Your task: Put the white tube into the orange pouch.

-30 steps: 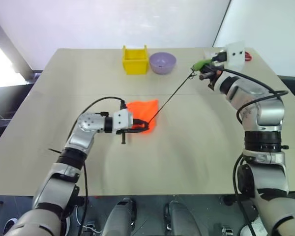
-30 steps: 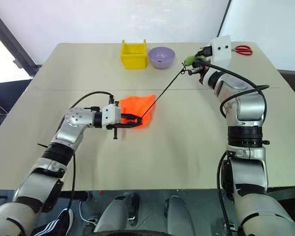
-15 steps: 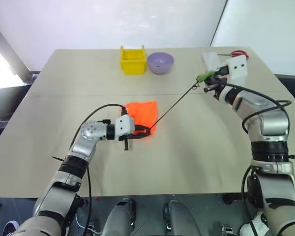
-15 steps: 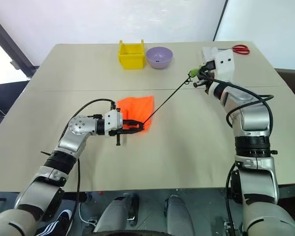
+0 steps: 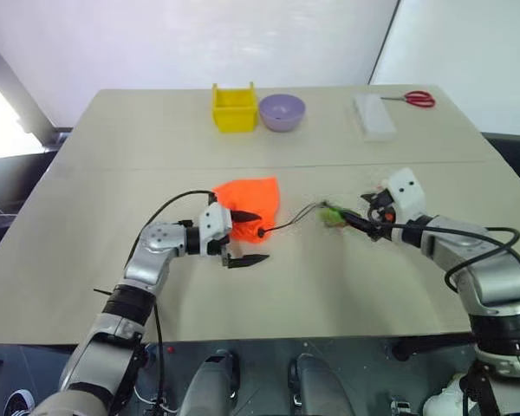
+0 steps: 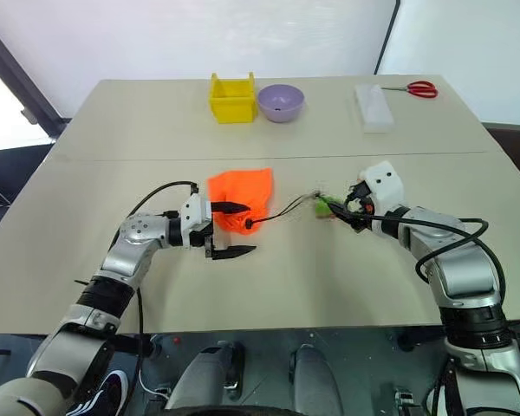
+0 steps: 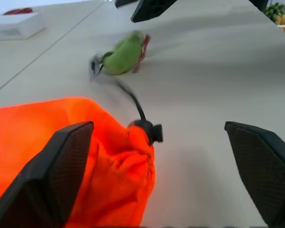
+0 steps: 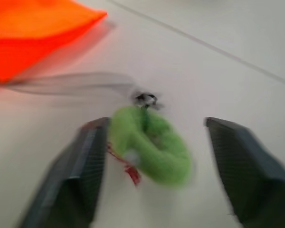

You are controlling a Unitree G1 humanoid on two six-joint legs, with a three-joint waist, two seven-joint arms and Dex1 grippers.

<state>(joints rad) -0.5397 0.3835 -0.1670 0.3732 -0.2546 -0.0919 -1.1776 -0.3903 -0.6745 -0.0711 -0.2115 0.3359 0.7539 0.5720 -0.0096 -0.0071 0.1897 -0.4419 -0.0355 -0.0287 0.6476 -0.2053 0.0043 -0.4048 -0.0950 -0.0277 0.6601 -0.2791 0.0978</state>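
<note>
The orange pouch (image 5: pixel 248 198) lies on the table in front of me, its mouth bunched at a black cord stopper (image 7: pixel 151 132). My left gripper (image 5: pixel 247 237) stands open at that end, one finger over the pouch's edge, the other over the bare table. The thin black cord runs slack to the right, ending in the green loop (image 5: pixel 332 215), which lies on the table. My right gripper (image 8: pixel 155 122) is open low over the table, with the loop lying loose between its fingers (image 8: pixel 80 175). The white tube is out of view.
At the table's far edge stand a yellow bin (image 5: pixel 234 106) and a purple bowl (image 5: pixel 282 111). A white rectangular box (image 5: pixel 373 115) and red-handled scissors (image 5: pixel 412 98) lie at the far right. A seam crosses the tabletop (image 5: pixel 113 165) behind the pouch.
My right arm came down and back from the far right, bringing the green loop down to the table. The taut cord went slack. Both grippers opened, and the left one let go of the pouch's mouth.
</note>
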